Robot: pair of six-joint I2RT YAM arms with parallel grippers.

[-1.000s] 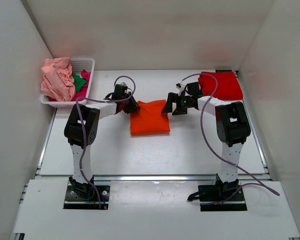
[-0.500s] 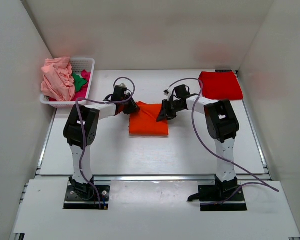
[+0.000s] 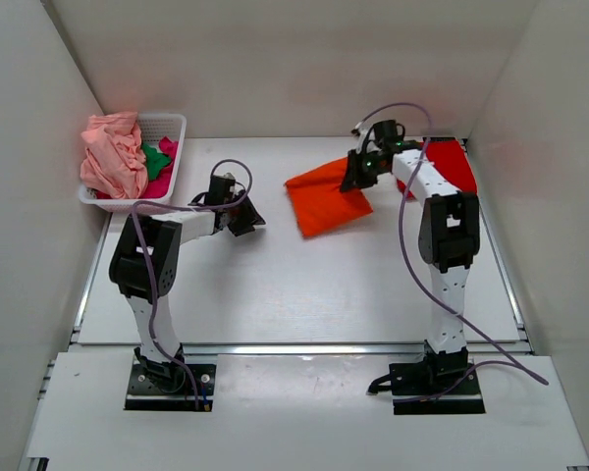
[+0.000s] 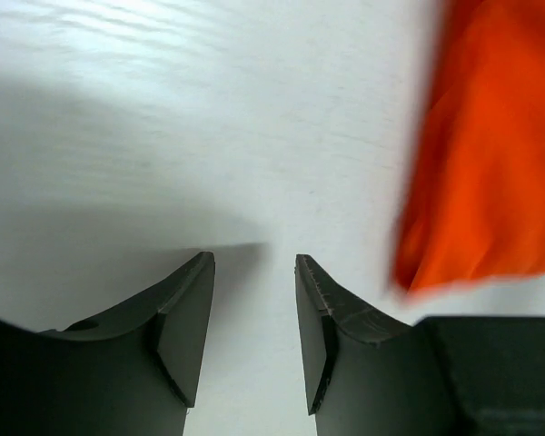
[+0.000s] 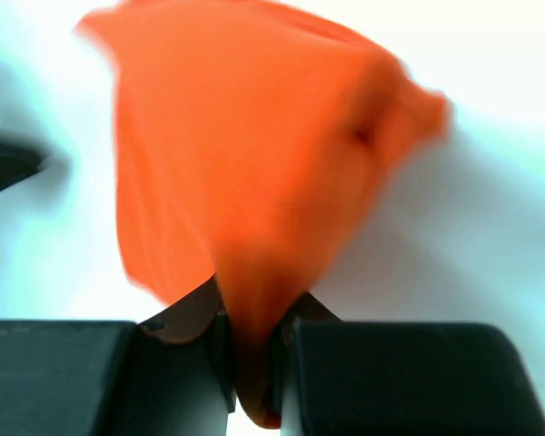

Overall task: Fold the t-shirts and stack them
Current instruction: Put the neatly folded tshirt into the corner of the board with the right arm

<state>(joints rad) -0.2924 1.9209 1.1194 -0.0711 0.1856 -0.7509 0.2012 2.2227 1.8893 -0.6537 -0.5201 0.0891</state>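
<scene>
The folded orange t-shirt [image 3: 326,195] hangs lifted above the table toward the back right, pinched by one edge in my right gripper [image 3: 356,177], which is shut on it. In the right wrist view the orange cloth [image 5: 245,173] bunches between the two jaws. A folded red t-shirt [image 3: 450,167] lies at the back right, just beyond the right gripper. My left gripper [image 3: 243,218] rests low over bare table, open with nothing between its fingers [image 4: 186,318]; the orange t-shirt [image 4: 490,154] shows off to its right, apart from it.
A white mesh basket [image 3: 170,127] stands at the back left, holding a pale pink t-shirt [image 3: 113,157], a green one [image 3: 156,160] and a magenta one [image 3: 163,183]. White walls close in the table on three sides.
My right gripper closed on the orange t-shirt's right edge and carried it up and back to the right toward the red one. The left gripper let go of the cloth and opened wider.
</scene>
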